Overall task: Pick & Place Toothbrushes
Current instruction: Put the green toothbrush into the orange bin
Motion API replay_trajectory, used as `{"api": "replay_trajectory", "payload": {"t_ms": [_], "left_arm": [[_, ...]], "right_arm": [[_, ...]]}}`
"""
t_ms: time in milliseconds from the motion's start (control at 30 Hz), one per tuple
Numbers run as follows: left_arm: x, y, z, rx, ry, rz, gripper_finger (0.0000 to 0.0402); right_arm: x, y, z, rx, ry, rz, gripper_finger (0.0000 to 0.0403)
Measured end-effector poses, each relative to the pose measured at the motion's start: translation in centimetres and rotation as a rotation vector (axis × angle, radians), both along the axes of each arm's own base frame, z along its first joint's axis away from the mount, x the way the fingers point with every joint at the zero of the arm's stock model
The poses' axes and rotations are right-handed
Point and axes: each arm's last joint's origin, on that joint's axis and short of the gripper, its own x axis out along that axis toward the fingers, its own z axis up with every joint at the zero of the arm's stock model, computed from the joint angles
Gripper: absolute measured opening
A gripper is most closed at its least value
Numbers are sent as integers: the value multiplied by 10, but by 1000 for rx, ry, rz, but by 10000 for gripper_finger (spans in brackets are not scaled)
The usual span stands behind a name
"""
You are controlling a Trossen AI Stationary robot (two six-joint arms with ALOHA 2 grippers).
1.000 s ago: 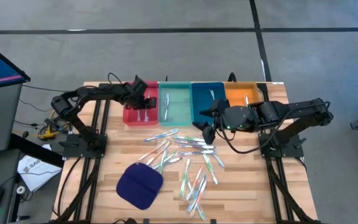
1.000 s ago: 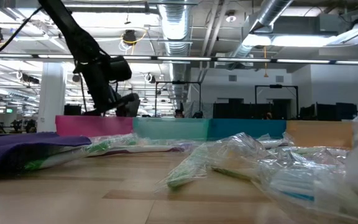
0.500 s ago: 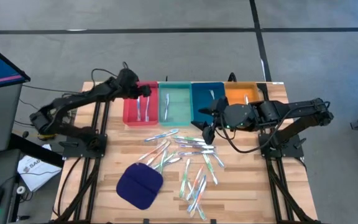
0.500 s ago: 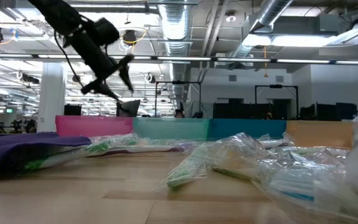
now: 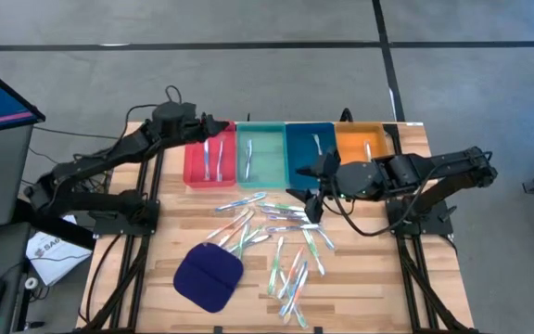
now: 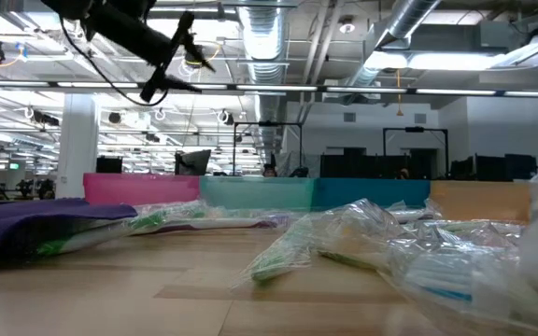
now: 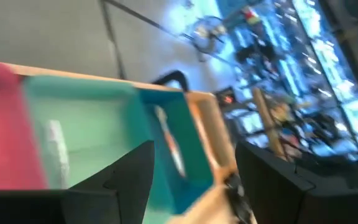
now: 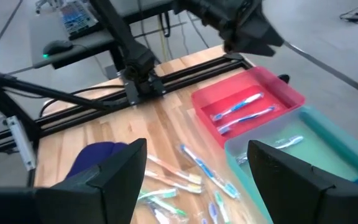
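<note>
High view: loose toothbrushes (image 5: 276, 243) lie mid-table beside the dark blue cloth pad (image 5: 208, 276); two more rest in the red tray (image 5: 208, 160). The right gripper (image 5: 310, 198), fingers spread and empty, hovers at the pile's far edge.

Low view: the left gripper (image 6: 177, 58), fingers parted and empty, has risen well above the trays since a second ago.

Red tray (image 5: 196, 165), teal tray (image 5: 261, 158), blue tray (image 5: 304, 153), orange tray (image 5: 362, 144), dark blue cloth pad (image 5: 208, 276)

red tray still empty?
No, the red tray already holds two toothbrushes, lying side by side in the right wrist view.
</note>
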Motion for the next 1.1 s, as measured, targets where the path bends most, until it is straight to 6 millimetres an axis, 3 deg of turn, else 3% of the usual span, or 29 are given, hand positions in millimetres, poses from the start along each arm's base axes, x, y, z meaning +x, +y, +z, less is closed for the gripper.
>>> {"api": "replay_trajectory", "payload": {"t_ms": [367,767,1100], "left_arm": [[27,-48,4,8,-45,-274,218],[43,-111,5,-90,-75,-489,218],[43,-168,6,-90,-96,-468,218]], "right_arm": [[-5,19,0,19,-5,62,274],[-15,46,0,92,-17,126,274],[-26,69,0,145,-21,189,274]]}}
